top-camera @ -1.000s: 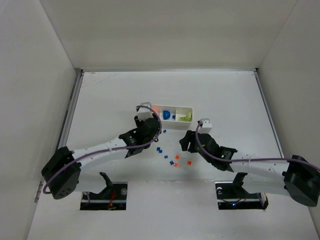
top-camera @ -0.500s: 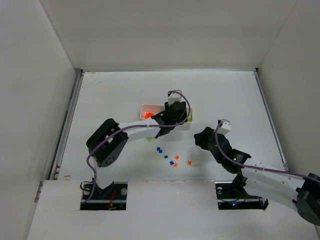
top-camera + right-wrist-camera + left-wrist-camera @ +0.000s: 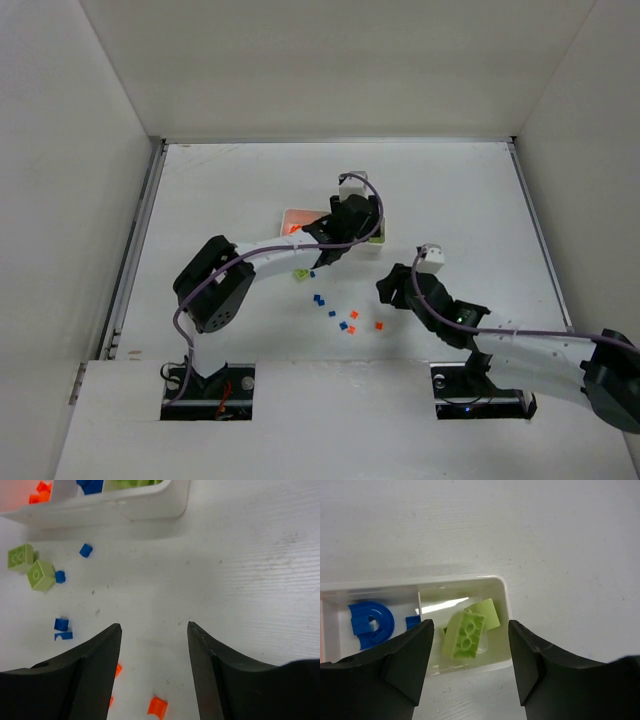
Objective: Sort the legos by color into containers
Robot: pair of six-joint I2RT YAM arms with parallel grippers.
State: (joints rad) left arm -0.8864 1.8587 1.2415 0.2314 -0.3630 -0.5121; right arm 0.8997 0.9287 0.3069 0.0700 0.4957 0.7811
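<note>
Left hand (image 3: 468,626) edged farther over the tray (image 3: 506,595); right hand (image 3: 154,627) slid left.
Both gaped, empty. Tray held some of each colour; two greens (image 3: 41,575), blues (image 3: 61,624) and oranges (image 3: 156,706) remained on the table (image 3: 450,200).

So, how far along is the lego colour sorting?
Done: green plates, a rounded blue piece and orange pieces sit in separate tray compartments. In hand: nothing; left gripper and right gripper, jaws open, empty. Left: two loose green plates, small blue bricks and orange bricks on the table.

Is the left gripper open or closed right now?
Open. The left gripper hangs above the tray with its fingers wide apart, gripping nothing.
</note>
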